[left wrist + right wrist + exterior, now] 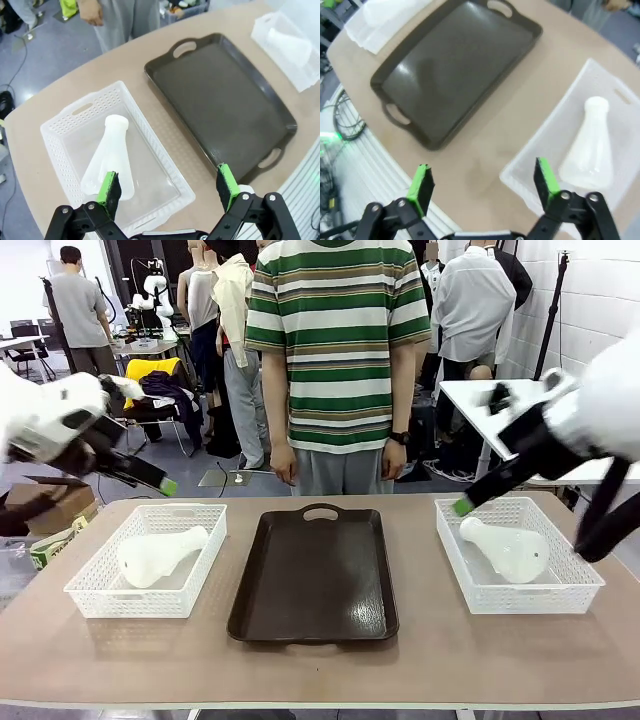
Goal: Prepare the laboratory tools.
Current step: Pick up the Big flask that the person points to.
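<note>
So the left gripper [167, 189], black with green pads, hangs in the air with its jaws spread wide, up above the white lattice plastic basket [130, 602] at the left end of the light brown table [320, 665]. In that basket a translucent frosted-white conical flask [111, 159] lies on its side. Its wide base is toward the robot's edge and its narrow neck points to the far side and a bit toward the middle. In the left wrist view one green pad lines up over the flask's base, but the gripper is well clear of it, not touching.

Same deal on the other side. The right gripper [482, 186] is wide open too, hovering off the table near the inner far corner of a second white lattice basket [540, 600]. A second frosted-white conical flask [505, 550] lies on its side in there, neck aimed at the far inner corner and base toward the outer near side.

Between the two baskets sits a dark brown rectangular tray [315, 580] with a cut-out handle at each short end, apart from both baskets. A person in a green-and-white striped t-shirt [335, 330] stands at the far edge, arms hanging down.
</note>
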`<state>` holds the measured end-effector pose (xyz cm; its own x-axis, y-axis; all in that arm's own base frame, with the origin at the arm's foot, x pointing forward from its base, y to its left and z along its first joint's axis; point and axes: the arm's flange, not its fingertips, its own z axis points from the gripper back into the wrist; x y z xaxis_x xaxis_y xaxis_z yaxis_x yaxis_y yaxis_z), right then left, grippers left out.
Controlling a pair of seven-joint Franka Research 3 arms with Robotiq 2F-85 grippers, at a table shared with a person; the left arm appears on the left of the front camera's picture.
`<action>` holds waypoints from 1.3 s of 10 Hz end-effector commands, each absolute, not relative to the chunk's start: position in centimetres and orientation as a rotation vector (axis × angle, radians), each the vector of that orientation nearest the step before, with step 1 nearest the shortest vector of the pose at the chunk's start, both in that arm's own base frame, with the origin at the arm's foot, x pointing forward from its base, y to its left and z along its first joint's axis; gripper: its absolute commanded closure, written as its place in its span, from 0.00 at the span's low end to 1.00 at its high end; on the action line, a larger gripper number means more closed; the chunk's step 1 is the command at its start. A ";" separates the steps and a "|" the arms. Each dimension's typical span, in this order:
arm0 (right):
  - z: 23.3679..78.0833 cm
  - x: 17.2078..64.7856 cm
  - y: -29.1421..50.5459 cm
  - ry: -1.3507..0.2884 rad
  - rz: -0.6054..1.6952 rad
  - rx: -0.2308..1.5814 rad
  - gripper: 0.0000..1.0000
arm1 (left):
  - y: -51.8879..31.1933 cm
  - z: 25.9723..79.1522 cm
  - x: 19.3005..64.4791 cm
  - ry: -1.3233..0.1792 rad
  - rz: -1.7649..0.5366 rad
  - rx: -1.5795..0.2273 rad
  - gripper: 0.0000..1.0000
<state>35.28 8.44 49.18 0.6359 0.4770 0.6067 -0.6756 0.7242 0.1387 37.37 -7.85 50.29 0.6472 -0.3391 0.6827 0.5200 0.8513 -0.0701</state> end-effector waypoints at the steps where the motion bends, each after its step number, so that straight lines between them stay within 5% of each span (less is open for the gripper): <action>1: 50.2 34.8 3.7 -0.575 0.587 0.431 0.00 | -3.2 47.8 32.2 -0.724 -0.506 -0.410 0.00; 6: 51.5 36.0 -6.4 -0.648 0.385 0.651 0.00 | 6.4 46.3 30.7 -0.673 -0.325 -0.620 0.00; 9: 50.3 36.5 -10.2 -0.578 0.327 0.739 0.00 | 10.5 43.4 31.4 -0.544 -0.362 -0.783 0.00; 13: 47.4 38.1 -11.2 -0.484 0.349 0.791 0.00 | 10.6 43.2 32.0 -0.559 -0.377 -0.857 0.00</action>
<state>37.14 -10.95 47.30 0.8414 0.0931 0.5324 -0.4471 0.6733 0.5889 32.27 11.18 43.15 0.8102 -0.0850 0.5800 0.5044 0.6052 -0.6159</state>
